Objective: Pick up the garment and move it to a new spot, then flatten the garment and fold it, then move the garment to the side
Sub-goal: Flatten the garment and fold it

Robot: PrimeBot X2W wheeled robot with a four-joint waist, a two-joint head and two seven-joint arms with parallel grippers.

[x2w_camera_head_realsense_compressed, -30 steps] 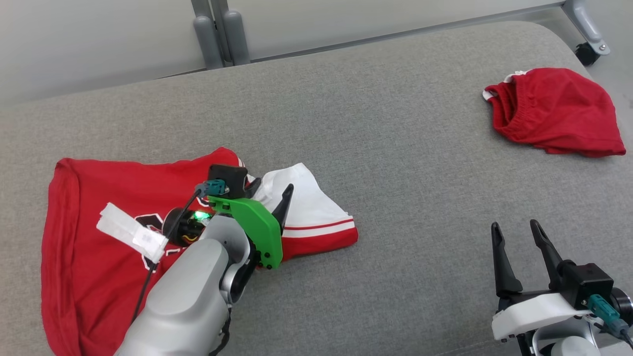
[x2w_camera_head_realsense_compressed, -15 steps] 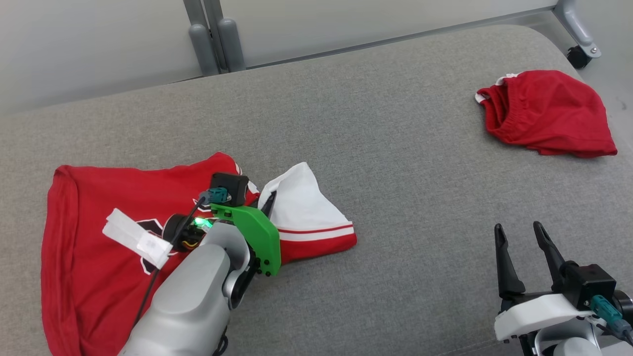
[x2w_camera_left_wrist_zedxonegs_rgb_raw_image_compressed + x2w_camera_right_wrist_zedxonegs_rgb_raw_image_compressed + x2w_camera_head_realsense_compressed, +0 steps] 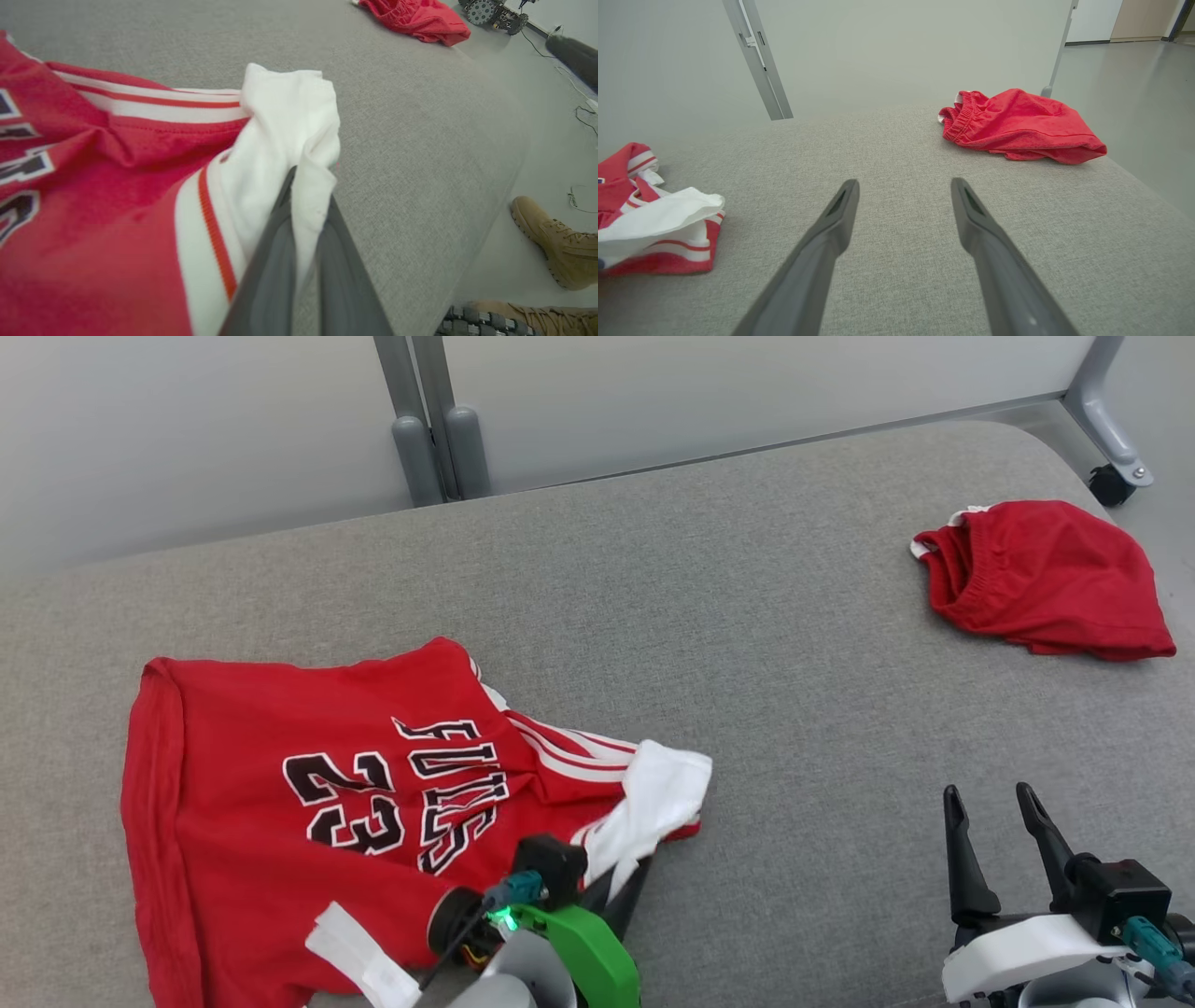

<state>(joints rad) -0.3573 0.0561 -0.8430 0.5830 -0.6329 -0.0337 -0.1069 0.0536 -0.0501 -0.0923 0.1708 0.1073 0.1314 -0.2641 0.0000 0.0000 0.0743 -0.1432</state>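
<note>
Head view: jersey [image 3: 308,756] reads 23; left hand [image 3: 627,889] clamps it; right hand [image 3: 990,795] apart.

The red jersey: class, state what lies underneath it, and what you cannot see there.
The red jersey lies on the grey cushion, visible beside it. The left pincer is shut on its white fold. Anything beneath the cloth is covered.

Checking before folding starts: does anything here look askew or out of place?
Yes. The red jersey lies rumpled on the grey cushion, one corner turned white side up and pinched in the shut left gripper. The red shorts sit bunched near the cushion's far right edge. A person's tan boot stands beside the cushion.
</note>
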